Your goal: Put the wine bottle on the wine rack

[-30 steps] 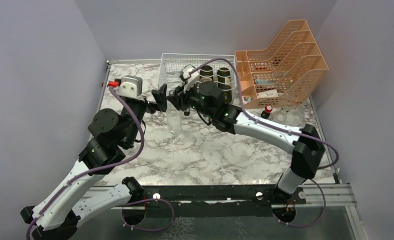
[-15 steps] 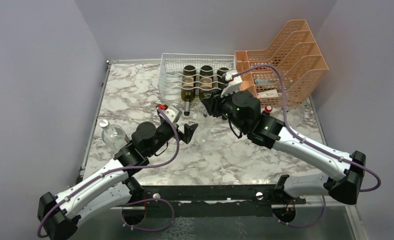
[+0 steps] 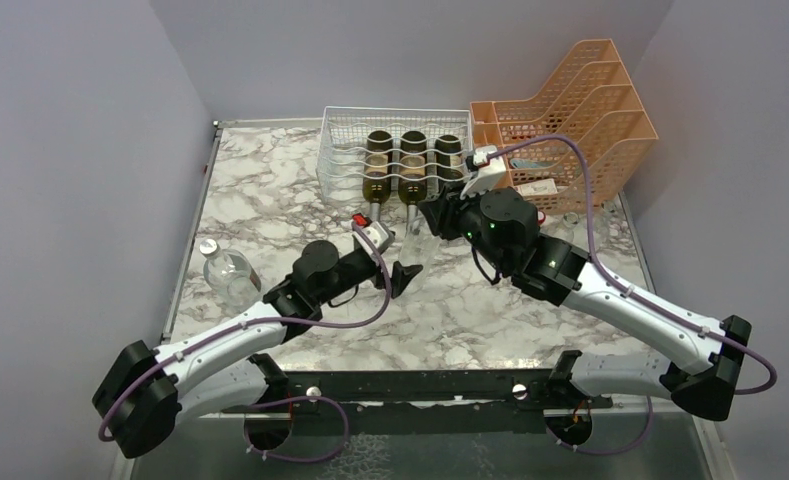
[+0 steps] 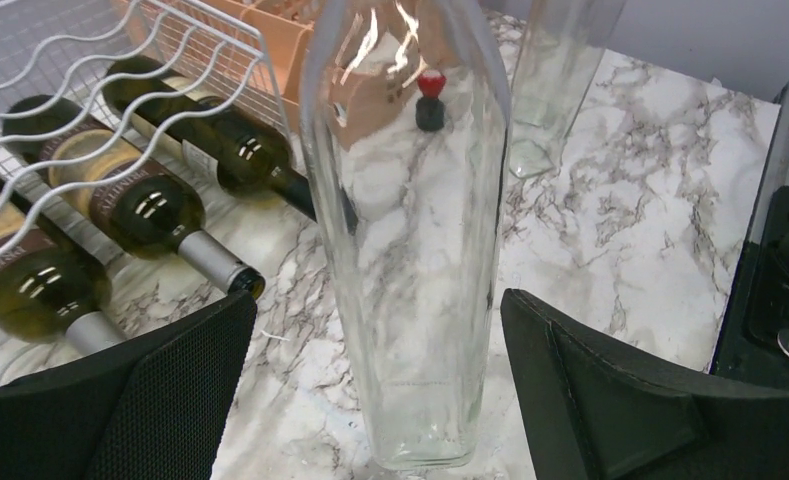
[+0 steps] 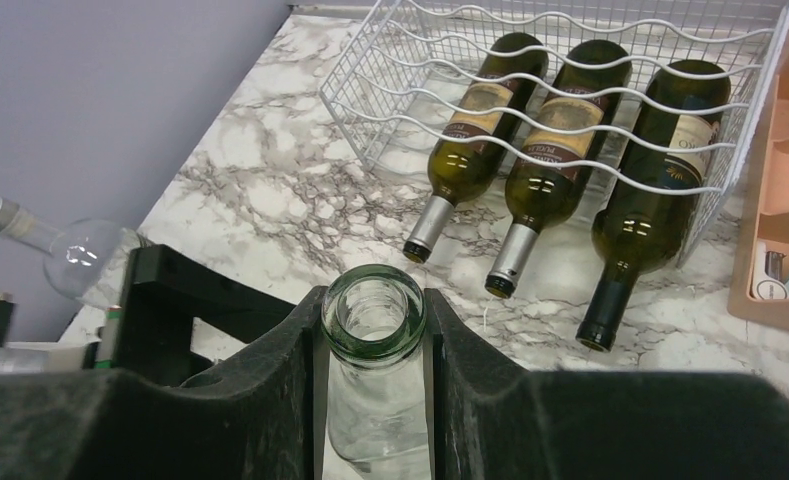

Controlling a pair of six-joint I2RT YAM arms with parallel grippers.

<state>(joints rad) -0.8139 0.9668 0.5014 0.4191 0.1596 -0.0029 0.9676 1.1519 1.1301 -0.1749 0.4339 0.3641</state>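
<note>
Above the marble table (image 3: 270, 190), just in front of the white wire wine rack (image 3: 338, 148), a clear glass bottle (image 4: 410, 250) is being held up straight, outside the rack. Its bottom looks to be hanging above the table. The right gripper (image 5: 373, 330) is pinching the bottle's thick round mouth from both sides. The left gripper (image 4: 378, 340) is spread wide, with one black finger on each side of the bottle's lower part, and neither finger is touching the glass.

Three dark green wine bottles (image 5: 560, 130) are lying side by side under the rack's wavy wires, filling its right part, with their necks poking out over the front edge. The rack's left part is showing only bare wire. Bare table is lying open to the left of the rack. A round glass flask (image 3: 227, 272) is resting near the table's left edge. An orange plastic tray (image 3: 570, 100) full of little holes is standing right beside the rack.
</note>
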